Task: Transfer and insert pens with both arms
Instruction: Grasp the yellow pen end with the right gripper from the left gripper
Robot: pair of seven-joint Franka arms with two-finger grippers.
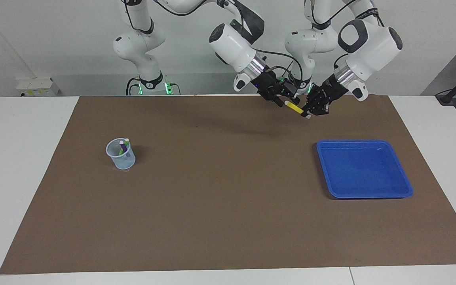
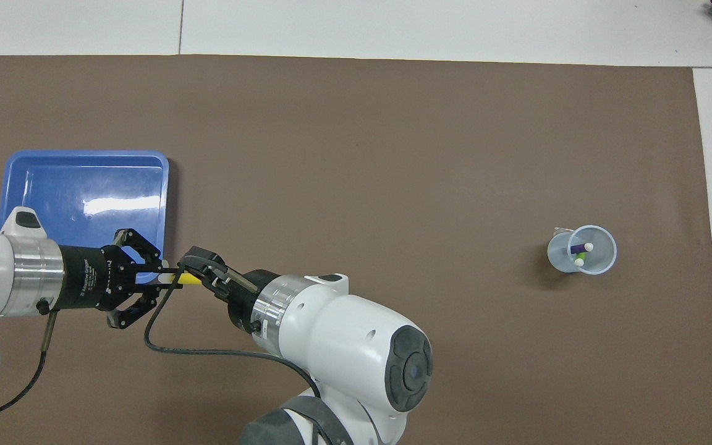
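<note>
We see a clear cup [image 1: 120, 154] toward the right arm's end of the bench, holding the purple pen [image 1: 122, 147] and green pen [image 1: 126, 143]. The blue tray [image 1: 364, 169] holds nothing. Above the mat [image 1: 228, 198], both arms meet: the left end effector [image 1: 308, 114] clamps an end of the yellow pen [image 1: 294, 107] and the right end effector is closing on the other.
</note>
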